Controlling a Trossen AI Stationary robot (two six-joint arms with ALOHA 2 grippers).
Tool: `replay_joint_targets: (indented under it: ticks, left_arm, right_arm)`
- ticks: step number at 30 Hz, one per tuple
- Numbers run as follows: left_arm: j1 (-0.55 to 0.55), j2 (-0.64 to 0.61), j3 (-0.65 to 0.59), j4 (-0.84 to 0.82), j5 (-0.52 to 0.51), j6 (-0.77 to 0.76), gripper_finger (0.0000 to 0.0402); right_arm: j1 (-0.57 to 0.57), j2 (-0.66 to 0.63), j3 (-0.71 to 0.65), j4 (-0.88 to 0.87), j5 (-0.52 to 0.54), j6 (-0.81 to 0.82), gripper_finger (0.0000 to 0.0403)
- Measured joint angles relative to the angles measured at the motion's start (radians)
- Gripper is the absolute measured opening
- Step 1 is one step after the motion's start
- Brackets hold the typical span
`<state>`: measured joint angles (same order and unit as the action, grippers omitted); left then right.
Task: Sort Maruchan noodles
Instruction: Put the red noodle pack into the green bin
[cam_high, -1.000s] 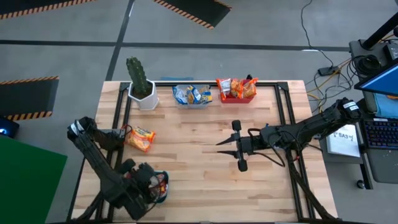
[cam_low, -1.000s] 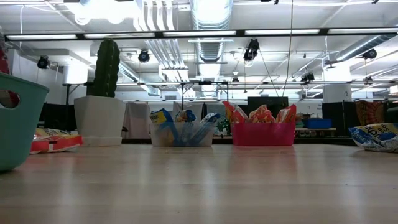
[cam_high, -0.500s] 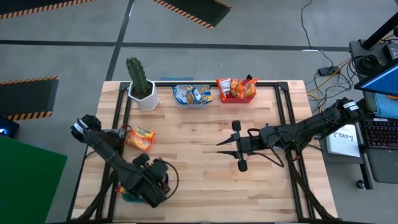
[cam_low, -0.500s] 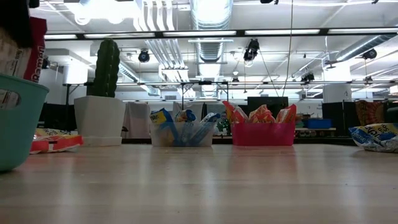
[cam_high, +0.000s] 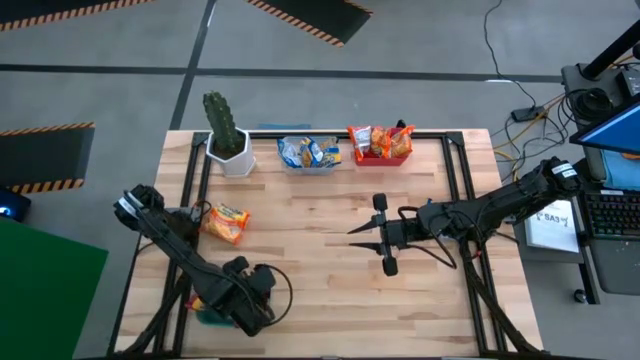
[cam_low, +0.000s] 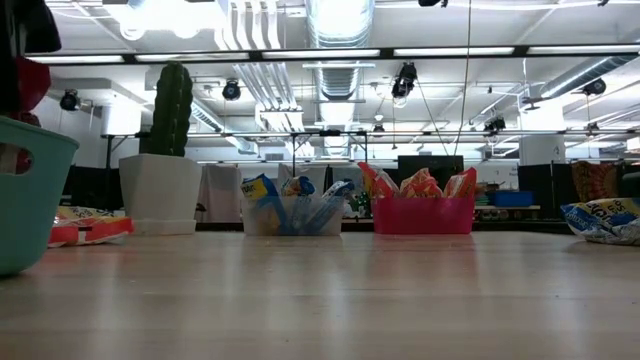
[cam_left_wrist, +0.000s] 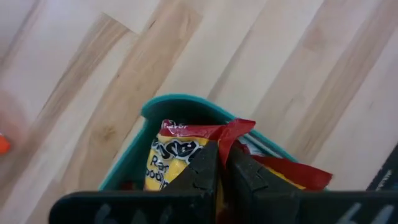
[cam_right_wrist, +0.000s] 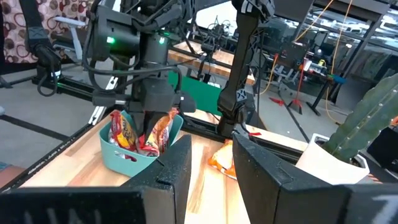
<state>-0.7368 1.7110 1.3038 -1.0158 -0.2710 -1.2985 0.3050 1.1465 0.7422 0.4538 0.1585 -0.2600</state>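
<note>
**Red packet pinched over the teal bin**

A red-and-yellow noodle packet (cam_left_wrist: 186, 149) sits pinched in the left gripper (cam_left_wrist: 222, 163), its fingers closed tight on the crinkled top edge, right over the teal bin (cam_left_wrist: 124, 171) at the table's near left corner. The right wrist view shows at least two packets standing in that bin (cam_right_wrist: 134, 152), which the overhead view hides under the arm. One orange packet (cam_high: 226, 222) lies loose on the table (cam_high: 320, 290) near the left arm. By the far edge stand three things in a row: a potted cactus (cam_high: 224, 135), a clear bin (cam_high: 308, 153) of blue packets, a red bin (cam_high: 381, 146) of orange ones. Only the low view catches one blue packet (cam_low: 603, 220) off at the right. The right gripper (cam_high: 358, 238) hovers mid-table, fingers slightly apart, holding nothing.
</note>
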Motion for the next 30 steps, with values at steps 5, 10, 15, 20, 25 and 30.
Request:
replay_joint_targets:
  ticks: [5,10,15,20,25,30]
  left_arm:
    - [-0.001,-0.001,0.027,0.004,0.008,0.011,0.0004]
    - [-0.001,-0.001,0.057,0.016,0.070,0.027,0.0041]
    - [-0.001,-0.003,0.062,0.058,0.147,0.035,0.0091]
    - [-0.001,-0.003,0.062,0.073,0.153,0.038,0.0121]
    - [-0.001,-0.003,0.077,0.049,0.153,0.075,0.0127]
    - [0.003,-0.008,0.131,-0.028,0.152,0.087,0.0128]
  right_arm:
    - [0.000,0.000,0.000,-0.001,0.000,0.000,0.0107]
    - [0.000,0.000,0.000,-0.002,0.000,-0.001,0.0107]
    - [0.000,0.000,0.000,-0.004,0.000,-0.001,0.0107]
    - [0.000,0.000,0.000,-0.005,0.000,-0.002,0.0107]
    - [0.000,0.000,0.000,-0.005,0.000,-0.002,0.0107]
    - [0.000,0.000,0.000,-0.005,0.000,-0.002,0.0107]
